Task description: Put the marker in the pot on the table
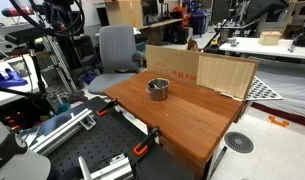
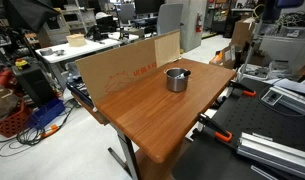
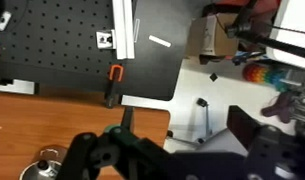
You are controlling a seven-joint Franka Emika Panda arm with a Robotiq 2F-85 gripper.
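One gripper [image 3: 177, 158] crowds the wrist view's bottom, dark and blurred; it is fully open and holds nothing. Just beside it, lower left, sits the pot [image 3: 40, 165] on the table [image 3: 32, 115], wood bare around it up to the edge. The marker cannot be made out.

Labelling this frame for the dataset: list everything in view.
table: 1, reddish-brown wood, centre of both exterior views
pot: 1, shiny silver, on the table near the cardboard
cardboard panels: 2, tan, upright along the table's far edge
office chair: 1, grey, behind the panels
floor disc: 1, grey, floor beside the table
clamps: several, orange-black, at the table's edges
marker: not surely seen; a slim dark stick by the gripper may be it
gripper: 1, black, bottom of wrist view, jaws open
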